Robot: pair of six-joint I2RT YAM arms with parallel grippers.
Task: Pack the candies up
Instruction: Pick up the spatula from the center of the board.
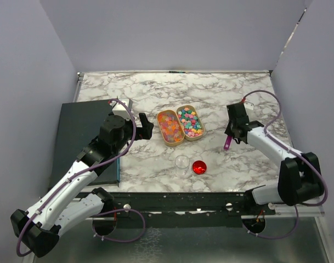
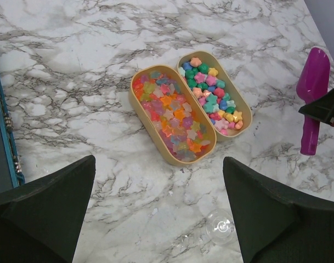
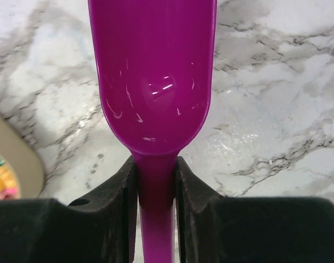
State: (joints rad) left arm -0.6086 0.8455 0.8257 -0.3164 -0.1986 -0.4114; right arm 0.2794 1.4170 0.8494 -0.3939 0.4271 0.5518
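The candies lie in two oval tan trays set side by side, long walls touching, near the middle of the marble table. The left tray holds translucent star-shaped pieces, mostly orange, pink and yellow. The right tray holds opaque ones in teal, pink, yellow and orange. Both trays are filled close to the rim.

Toward the arms from the trays stands a small clear jar, upright with its mouth open. A shiny red lid lies flat on the table just beside it, on its right.

To the right of the trays is a purple scoop. The right gripper is clenched on its narrow handle, with one black finger pressed to each side and the bowl pointing away from the wrist. From above, the scoop hangs down toward the marble. Its tip seems to sit at or just above the surface, though I cannot tell whether it touches.

The left gripper stands released, its jaws spread wide and holding nothing. It hovers to the left of the trays and faces them. Its arm reaches over a dark board that covers the table's left edge.
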